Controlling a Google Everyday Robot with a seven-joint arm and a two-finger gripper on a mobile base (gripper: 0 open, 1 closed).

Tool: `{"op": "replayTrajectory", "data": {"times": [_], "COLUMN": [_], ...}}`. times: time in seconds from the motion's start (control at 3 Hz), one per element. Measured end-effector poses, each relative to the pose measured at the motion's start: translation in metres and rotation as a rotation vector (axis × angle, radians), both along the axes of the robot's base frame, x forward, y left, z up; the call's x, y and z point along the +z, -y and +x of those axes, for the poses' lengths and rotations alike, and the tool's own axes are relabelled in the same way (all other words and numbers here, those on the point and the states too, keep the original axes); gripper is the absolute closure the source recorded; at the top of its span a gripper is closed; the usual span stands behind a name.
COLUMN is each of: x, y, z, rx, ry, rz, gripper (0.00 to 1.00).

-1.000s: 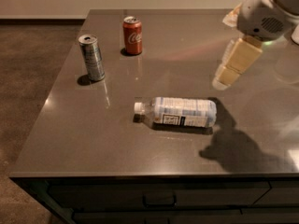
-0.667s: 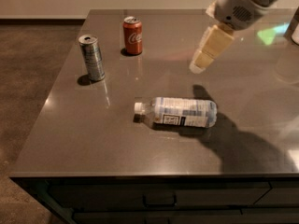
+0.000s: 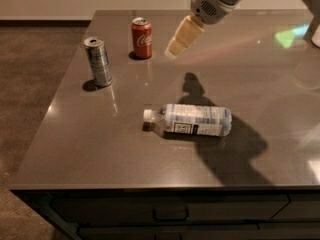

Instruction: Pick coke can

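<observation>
The coke can (image 3: 142,38) is a short red can with a white script logo and a silver top. It stands upright near the far left of the dark table (image 3: 260,74). My gripper (image 3: 176,47) hangs above the table just to the right of the can, a short gap away, with its cream-coloured fingers (image 3: 184,35) pointing down and left. It holds nothing that I can see.
A taller silver-blue can (image 3: 98,61) stands left of and nearer than the coke can. A clear water bottle (image 3: 189,119) lies on its side in the middle of the table. The table's left edge drops to a carpeted floor.
My gripper has moved left and toward the far side of the table, from the right part toward the coke can. The cans and the bottle have not moved.
</observation>
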State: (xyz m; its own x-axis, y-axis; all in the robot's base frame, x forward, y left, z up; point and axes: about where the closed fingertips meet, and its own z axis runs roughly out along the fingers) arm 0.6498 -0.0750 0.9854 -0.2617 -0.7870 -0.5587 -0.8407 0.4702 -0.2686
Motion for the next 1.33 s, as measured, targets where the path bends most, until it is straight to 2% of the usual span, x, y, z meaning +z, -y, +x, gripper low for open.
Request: {"op": "replayTrajectory", "data": {"times": [0.67, 1.33], "x": [-0.031, -0.055], "y": [-0.047, -0.08], "z": [0.058, 0.102], "rx": [-0.154, -0.234], "ry": [-0.02, -0.083], "rz": [0.065, 0.143], "gripper": [0.0, 0.0]}}
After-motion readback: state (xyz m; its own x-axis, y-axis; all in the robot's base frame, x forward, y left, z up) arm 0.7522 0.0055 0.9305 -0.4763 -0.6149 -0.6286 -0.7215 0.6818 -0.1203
